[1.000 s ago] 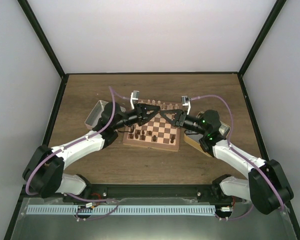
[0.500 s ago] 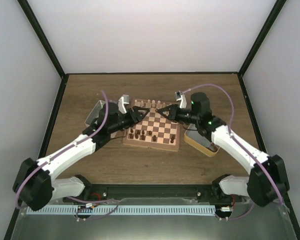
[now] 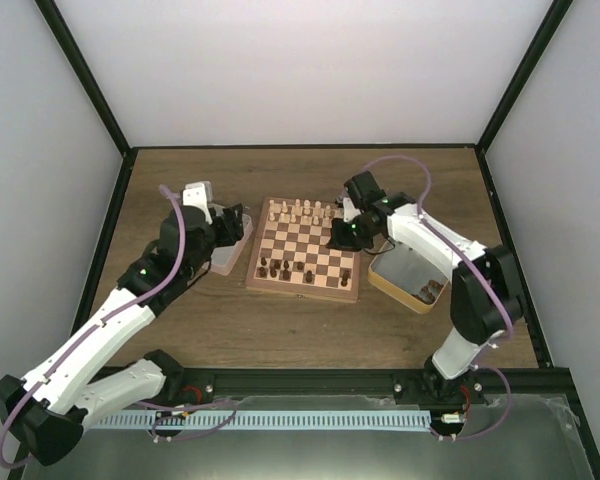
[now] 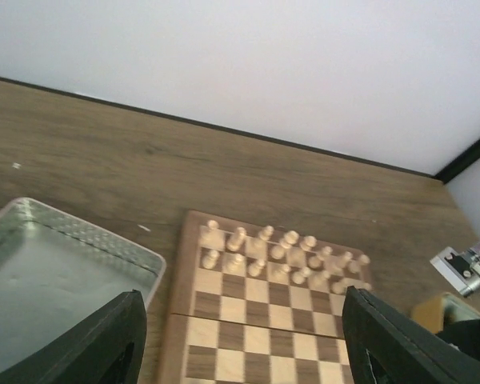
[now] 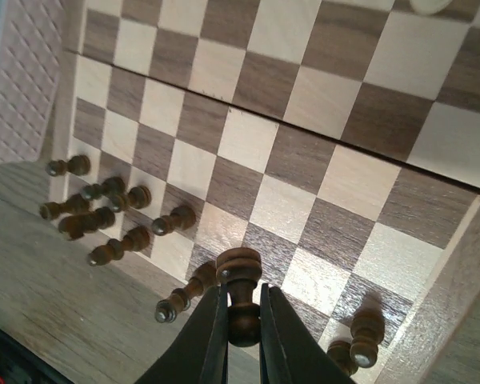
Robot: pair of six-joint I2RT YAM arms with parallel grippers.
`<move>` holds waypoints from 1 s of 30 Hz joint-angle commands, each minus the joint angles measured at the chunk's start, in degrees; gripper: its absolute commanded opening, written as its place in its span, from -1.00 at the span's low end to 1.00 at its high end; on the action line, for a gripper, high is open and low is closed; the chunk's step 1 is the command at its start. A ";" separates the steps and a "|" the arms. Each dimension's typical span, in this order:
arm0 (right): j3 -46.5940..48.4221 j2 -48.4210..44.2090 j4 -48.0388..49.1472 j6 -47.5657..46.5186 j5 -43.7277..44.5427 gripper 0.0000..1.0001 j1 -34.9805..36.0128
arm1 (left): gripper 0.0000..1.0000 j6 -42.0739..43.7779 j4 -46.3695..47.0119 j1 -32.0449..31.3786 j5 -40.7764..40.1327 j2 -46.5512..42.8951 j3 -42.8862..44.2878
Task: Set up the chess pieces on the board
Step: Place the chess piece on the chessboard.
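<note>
Since a dark piece (image 5: 240, 300) is clamped upright between the right fingers (image 5: 210, 340) above the board's (image 5: 304, 104) right side, the placing step is judged to be in hand. It would best be lowered straight down onto the middle of a free square near the board's near edge, where other dark pieces (image 5: 116, 200) are already gathered. These should be given a clear berth, as they look light and easily knocked. The base should be seated flat before the grip is eased, and the fingers then lifted straight up.

That clamp is shown only by the right wrist view. From above, the piece is hidden under the arm and only the position over the board's right half can be read.

From the left wrist view, the left fingers (image 4: 112, 340) are seen apart with nothing between them, pale pieces (image 4: 280, 252) are ranged along the board's far edge, and a tin (image 4: 56, 272) lies left of the board. A second tin (image 3: 410, 280), on the table (image 3: 310, 320) right of the board, is shown whole only from above.
</note>
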 commanded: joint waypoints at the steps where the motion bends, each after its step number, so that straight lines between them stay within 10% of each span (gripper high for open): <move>1: 5.63 5.30 -8.65 -4.61 0.88 -0.95 2.06 | 0.38 6.10 -2.26 0.27 -6.95 -1.54 -0.95; 30: 20.77 22.09 -18.72 -6.37 -0.72 -0.85 8.09 | 0.41 5.44 -0.57 0.71 -5.65 -7.38 -4.03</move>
